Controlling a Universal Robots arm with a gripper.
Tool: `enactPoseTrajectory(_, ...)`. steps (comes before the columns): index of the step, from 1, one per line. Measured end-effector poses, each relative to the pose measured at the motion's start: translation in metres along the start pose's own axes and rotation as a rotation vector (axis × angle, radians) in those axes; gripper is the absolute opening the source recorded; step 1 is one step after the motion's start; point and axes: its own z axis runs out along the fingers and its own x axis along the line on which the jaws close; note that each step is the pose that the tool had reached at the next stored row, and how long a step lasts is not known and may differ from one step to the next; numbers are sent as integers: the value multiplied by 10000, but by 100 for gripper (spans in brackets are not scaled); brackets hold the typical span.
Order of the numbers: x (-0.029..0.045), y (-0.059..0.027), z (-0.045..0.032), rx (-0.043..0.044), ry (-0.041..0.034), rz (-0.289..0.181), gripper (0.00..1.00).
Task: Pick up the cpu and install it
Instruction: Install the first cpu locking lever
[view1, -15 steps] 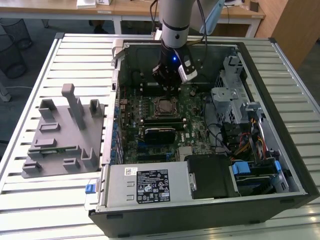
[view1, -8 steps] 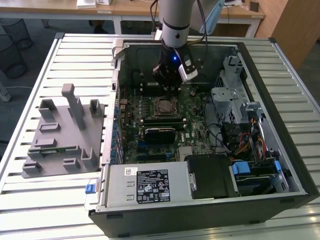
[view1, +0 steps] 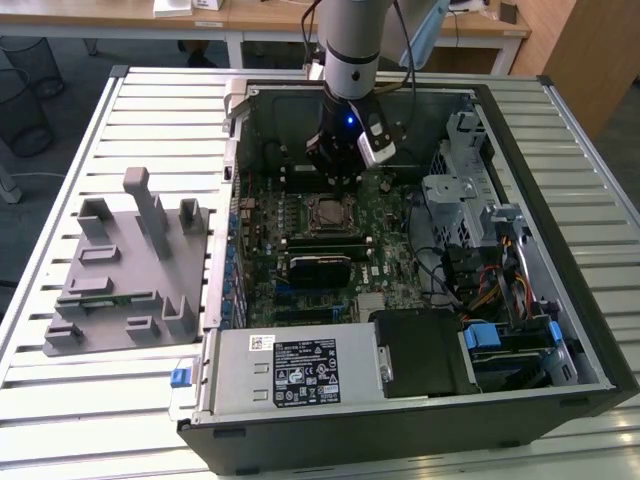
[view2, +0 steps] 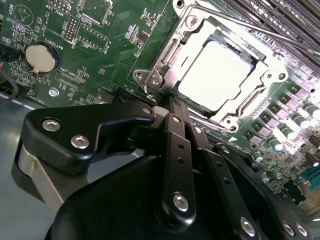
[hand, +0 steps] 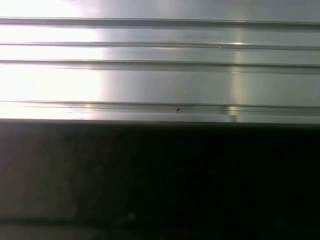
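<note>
Cpu (view2: 220, 75) seated in socket, closed empty end effector (view2: 167, 97) just beside its frame.

A ribbed metal table (view1: 100, 390) carries an open computer case (view1: 420, 400) and a grey fixture plate (view1: 120, 290).

The exterior view looks steeply down from above onto the open computer case (view1: 400, 260), taking in the whole case on the slatted desk (view1: 60, 400). The second wrist view sits close above the motherboard (view2: 100, 55), peering past the end effector (view2: 172, 100) at the socket (view2: 220, 70), which the exterior view shares. The first wrist view faces ribbed metal (hand: 160, 75) at close range.
</note>
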Motion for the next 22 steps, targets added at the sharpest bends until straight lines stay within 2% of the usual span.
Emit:
enactPoseTrajectory(11,-3,1,19,34,-1,0,11)
enactPoseTrajectory(15,-4,6,35,40,23,1,11)
enactPoseTrajectory(17,-4,10,36,-35,24,0,11)
enactPoseTrajectory(21,0,8,28,-291,59,-3,11)
enactPoseTrajectory(22,2,7,25,-315,64,-3,11)
